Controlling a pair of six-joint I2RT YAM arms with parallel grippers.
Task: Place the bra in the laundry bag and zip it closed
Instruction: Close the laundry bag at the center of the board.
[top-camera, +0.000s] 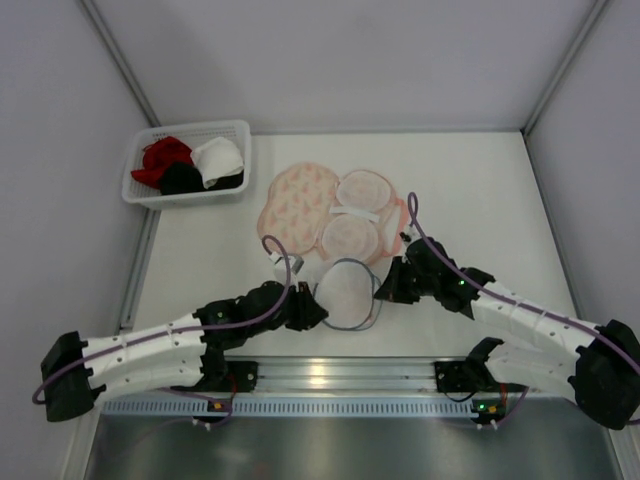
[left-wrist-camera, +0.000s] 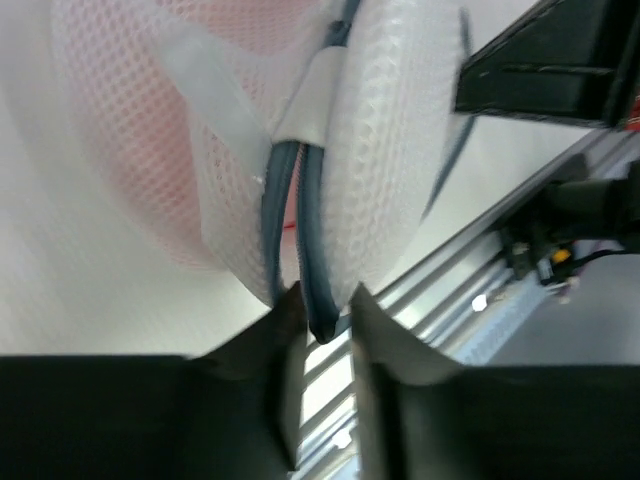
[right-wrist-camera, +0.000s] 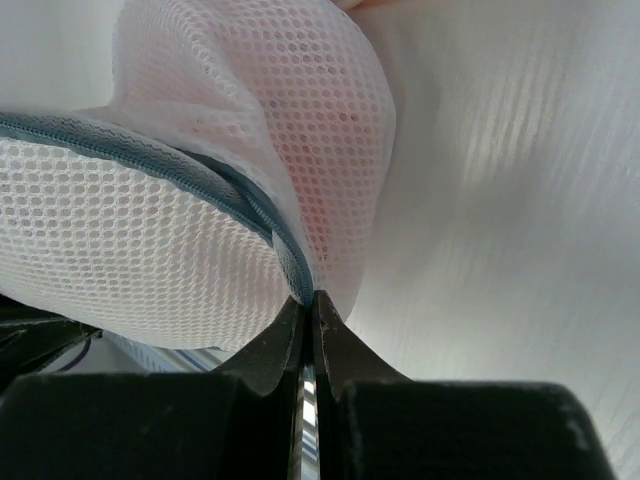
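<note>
My right pincer (top-camera: 383, 292) is clamped on the bag (top-camera: 345, 288) at its rim, my left pincer (top-camera: 318, 312) is slightly parted around that rim, grip unclear, and the bra (top-camera: 352, 236) lies just beyond, seemingly not yet inside, so packing and zipping remain.

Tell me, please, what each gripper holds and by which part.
The right gripper pinches the laundry bag by its zip rim. The left gripper straddles that rim, jaws slightly apart; no firm hold shows.
</note>
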